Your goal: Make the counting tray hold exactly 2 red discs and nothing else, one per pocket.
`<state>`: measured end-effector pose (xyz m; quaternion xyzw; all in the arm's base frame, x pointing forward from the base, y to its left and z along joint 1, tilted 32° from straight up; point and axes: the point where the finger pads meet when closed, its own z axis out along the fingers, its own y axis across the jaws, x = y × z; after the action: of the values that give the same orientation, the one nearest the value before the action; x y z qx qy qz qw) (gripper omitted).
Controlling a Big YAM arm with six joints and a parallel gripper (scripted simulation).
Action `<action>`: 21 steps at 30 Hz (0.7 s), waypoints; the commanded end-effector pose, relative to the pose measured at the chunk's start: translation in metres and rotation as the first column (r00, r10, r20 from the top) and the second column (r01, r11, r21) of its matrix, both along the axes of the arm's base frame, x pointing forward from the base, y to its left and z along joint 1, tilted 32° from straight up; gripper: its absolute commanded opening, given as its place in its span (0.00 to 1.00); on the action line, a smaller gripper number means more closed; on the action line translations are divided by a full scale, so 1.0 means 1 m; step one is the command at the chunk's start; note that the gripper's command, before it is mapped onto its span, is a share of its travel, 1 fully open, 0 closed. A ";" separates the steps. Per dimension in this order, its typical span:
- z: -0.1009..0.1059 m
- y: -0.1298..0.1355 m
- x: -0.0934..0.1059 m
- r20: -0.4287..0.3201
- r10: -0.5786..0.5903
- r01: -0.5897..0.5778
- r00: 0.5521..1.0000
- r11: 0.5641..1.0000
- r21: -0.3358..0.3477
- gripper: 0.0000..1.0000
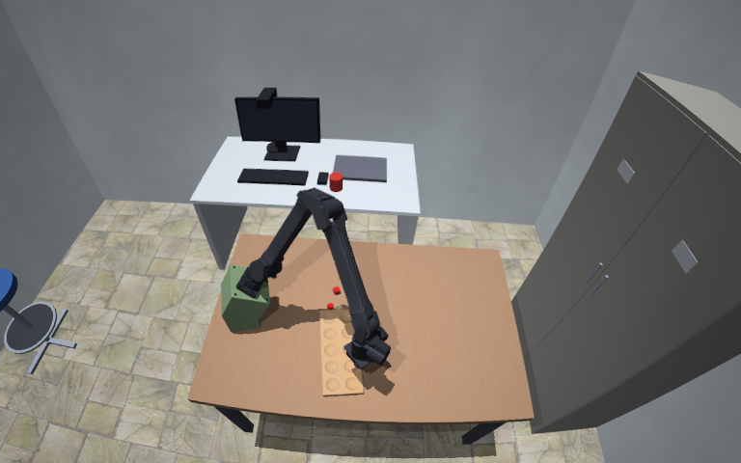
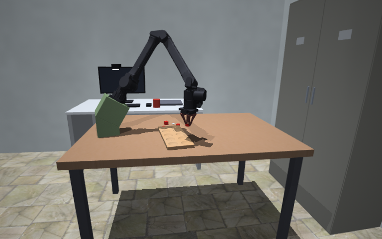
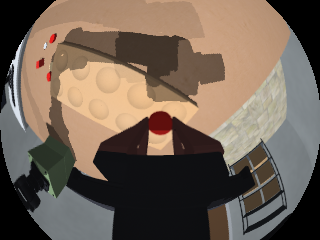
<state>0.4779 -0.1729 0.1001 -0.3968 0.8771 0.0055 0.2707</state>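
The tan counting tray (image 1: pixel 340 358) lies flat on the brown table and also shows in the exterior view (image 2: pixel 176 136) and the wrist view (image 3: pixel 114 94). The pockets I can see are empty. My gripper (image 2: pixel 187 123) is shut on a red disc (image 3: pixel 160 122) and holds it above the tray's right side. The arm hides some pockets in the top view. Two red discs (image 1: pixel 335 289) (image 1: pixel 330 306) lie on the table beyond the tray's far end. A small white disc (image 2: pixel 172 123) lies near them.
The green base block (image 1: pixel 242 304) of the arm stands at the table's left edge. A white desk (image 1: pixel 306 172) with a monitor, keyboard and red cup stands behind the table. A grey cabinet (image 1: pixel 650 258) stands to the right.
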 end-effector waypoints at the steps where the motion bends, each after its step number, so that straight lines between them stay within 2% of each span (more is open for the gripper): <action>1: 0.002 -0.053 0.005 0.039 0.078 -0.076 0.996 0.996 -0.049 0.00; 4: 0.000 -0.069 -0.001 0.048 0.075 -0.072 0.996 0.996 -0.049 0.00; 5: 0.000 -0.055 0.006 0.049 0.107 -0.104 0.993 0.993 -0.049 0.00; 10: 0.000 -0.056 0.006 0.050 0.106 -0.104 0.993 0.993 -0.049 0.00; 12: -0.004 -0.057 0.012 0.066 0.106 -0.102 0.992 0.993 -0.066 0.00; 19: -0.064 -0.040 0.042 0.056 0.086 -0.084 0.995 0.995 -0.051 0.00; 21: -0.073 -0.037 0.046 0.056 0.086 -0.084 0.995 0.995 -0.050 0.00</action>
<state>0.5029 -0.2105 0.0455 -0.4456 0.8485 -0.0189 0.2849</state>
